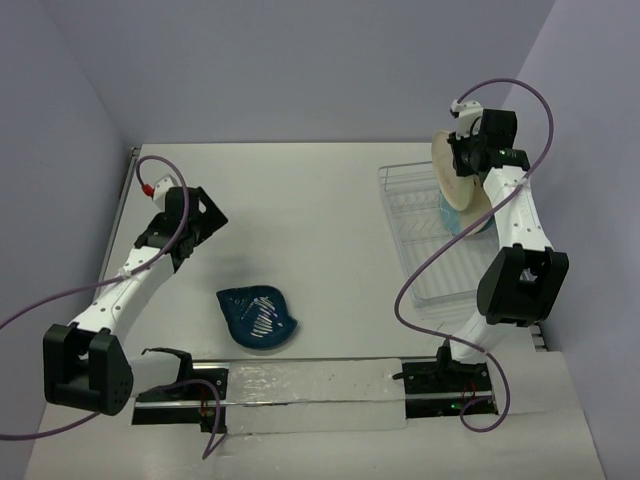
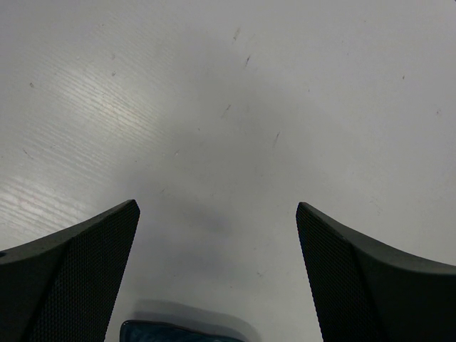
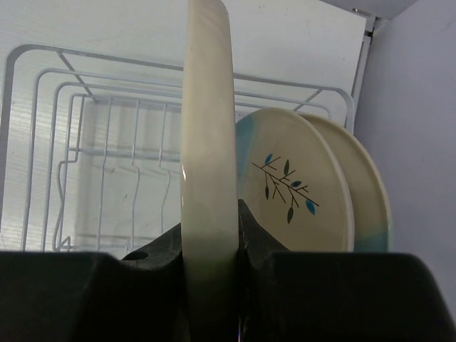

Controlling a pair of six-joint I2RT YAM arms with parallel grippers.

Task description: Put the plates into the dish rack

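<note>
My right gripper (image 3: 211,228) is shut on the rim of the pale yellow plate (image 3: 208,128), held upright and edge-on above the white wire dish rack (image 3: 85,135). In the top view this plate (image 1: 448,172) hangs over the rack (image 1: 420,235). Two cream-and-blue sprig plates (image 3: 299,189) stand upright in the rack just right of the held plate. The dark teal leaf dish (image 1: 257,317) lies flat on the table. My left gripper (image 2: 217,214) is open and empty over bare table, the leaf dish's edge (image 2: 171,332) just below its fingers.
The rack sits by the right wall (image 1: 590,120). Its slots left of the held plate (image 3: 121,178) hold nothing. A clear strip (image 1: 310,395) runs along the near edge between the arm bases.
</note>
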